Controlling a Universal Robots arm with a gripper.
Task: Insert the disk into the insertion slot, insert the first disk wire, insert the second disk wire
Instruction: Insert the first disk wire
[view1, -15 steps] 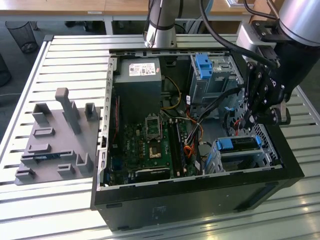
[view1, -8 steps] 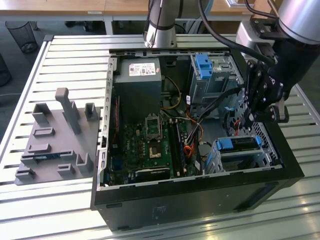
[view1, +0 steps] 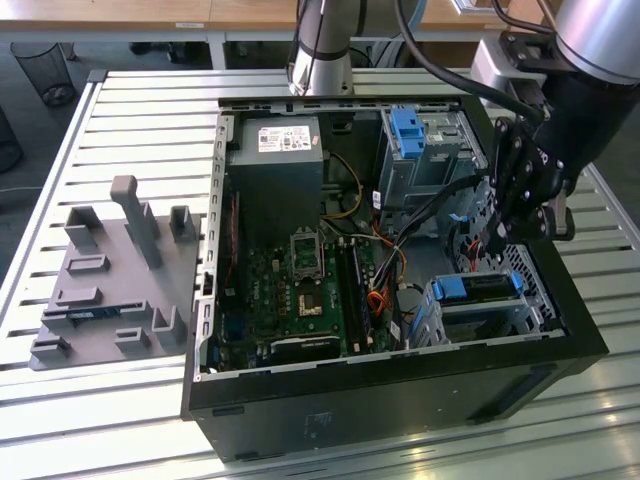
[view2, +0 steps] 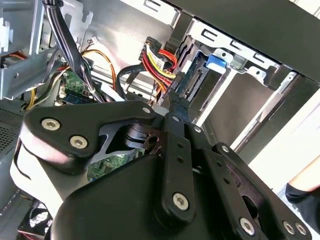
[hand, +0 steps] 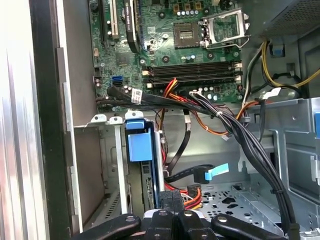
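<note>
Disk (hand: 139, 147) sits in the insertion slot (hand: 92, 165), just beside the claw (hand: 172, 196), pinched together; its hold unclear.

grey fixture (view1: 110, 300) on slatted table (view1: 130, 420) | motherboard (view1: 290, 290) inside case (view1: 390, 395) | 1 mesh bin (view1: 45, 68)

You'll see the gripper (view1: 492, 245) hanging inside the open computer case (view1: 400, 390), at three o'clock from the motherboard (view1: 300, 290). The disk (view1: 478, 287) sits in the insertion slot (view1: 430, 318), at six o'clock from the gripper.
</note>
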